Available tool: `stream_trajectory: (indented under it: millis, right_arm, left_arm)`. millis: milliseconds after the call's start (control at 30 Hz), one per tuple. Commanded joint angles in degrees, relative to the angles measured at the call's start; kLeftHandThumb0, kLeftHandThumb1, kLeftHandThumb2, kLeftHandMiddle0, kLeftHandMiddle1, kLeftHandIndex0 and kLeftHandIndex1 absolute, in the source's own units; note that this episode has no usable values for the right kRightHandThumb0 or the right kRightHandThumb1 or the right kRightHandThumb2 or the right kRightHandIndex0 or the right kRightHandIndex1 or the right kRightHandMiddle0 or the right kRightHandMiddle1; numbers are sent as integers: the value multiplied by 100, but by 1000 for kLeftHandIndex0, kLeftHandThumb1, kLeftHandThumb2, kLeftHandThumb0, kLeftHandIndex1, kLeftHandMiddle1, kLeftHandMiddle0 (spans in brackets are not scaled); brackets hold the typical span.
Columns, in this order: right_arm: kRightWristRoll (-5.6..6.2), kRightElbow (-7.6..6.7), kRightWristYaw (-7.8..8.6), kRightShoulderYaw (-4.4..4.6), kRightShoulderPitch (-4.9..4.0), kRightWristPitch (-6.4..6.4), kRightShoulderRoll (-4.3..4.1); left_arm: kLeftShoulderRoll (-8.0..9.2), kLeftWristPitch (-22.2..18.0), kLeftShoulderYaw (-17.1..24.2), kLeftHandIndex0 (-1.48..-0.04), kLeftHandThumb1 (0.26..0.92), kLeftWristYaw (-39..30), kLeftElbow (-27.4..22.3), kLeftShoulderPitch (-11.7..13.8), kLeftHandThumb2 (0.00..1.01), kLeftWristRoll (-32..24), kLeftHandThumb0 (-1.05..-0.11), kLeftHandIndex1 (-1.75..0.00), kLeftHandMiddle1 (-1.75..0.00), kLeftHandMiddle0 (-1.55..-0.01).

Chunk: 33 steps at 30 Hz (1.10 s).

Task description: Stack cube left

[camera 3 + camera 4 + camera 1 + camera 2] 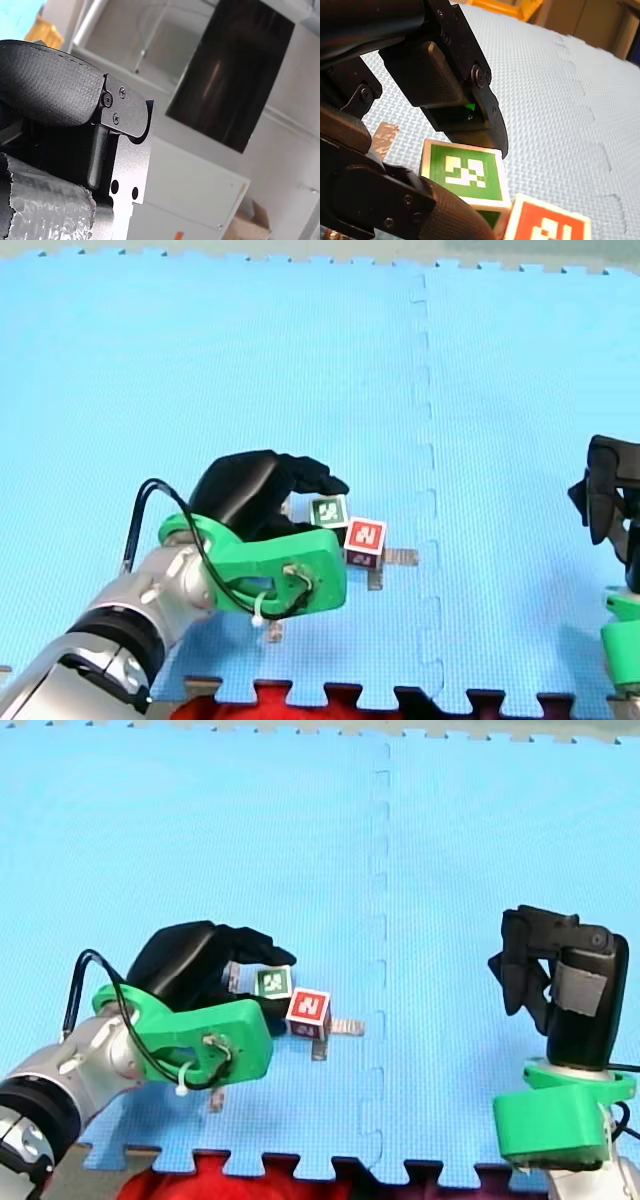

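Note:
A green cube (328, 510) with a white pattern is gripped by my left hand (302, 496), whose black fingers curl over it from the left at the mat's front centre. The second wrist view shows this hand: one black fingertip (470, 117) presses the far side of the green cube (462, 172) and another finger wraps its near side. A red cube (365, 536) stands on the mat right beside the green one, at its right; their edges look to be touching. My right hand (528, 970) is held up over the mat's right side, holding nothing.
The floor is blue foam mat (250, 360) with a toothed seam (428, 460) running front to back just right of the cubes. Strips of silver tape (400, 558) lie on the mat by the red cube. The mat's front edge (300, 1165) is close.

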Motion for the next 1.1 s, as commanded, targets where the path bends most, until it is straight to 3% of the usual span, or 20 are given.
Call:
stream_trajectory:
  millis: [0, 500, 900, 1067]
  right_arm:
    - [21, 6, -26, -27, 22, -12, -36]
    - [37, -141, -13, -42, 82, 24, -8]
    - [39, -85, -21, -39, 103, -28, -11]
    - [17, 84, -67, -40, 100, -111, -29]
  left_arm:
    - [33, -36, -26, -1291, 740, 56, 12, -6, 15, 25, -466, -106, -1746, -952]
    - [83, -164, -71, -1280, 768, 8, -18, -64, 14, 56, -492, -58, -1746, -932]
    - [119, -239, -17, -1286, 779, -196, -34, -125, 10, -16, -510, -41, -1746, -914]
    - [338, -603, 59, -1288, 778, -184, -265, -353, 7, -55, -503, -36, -1746, -908]
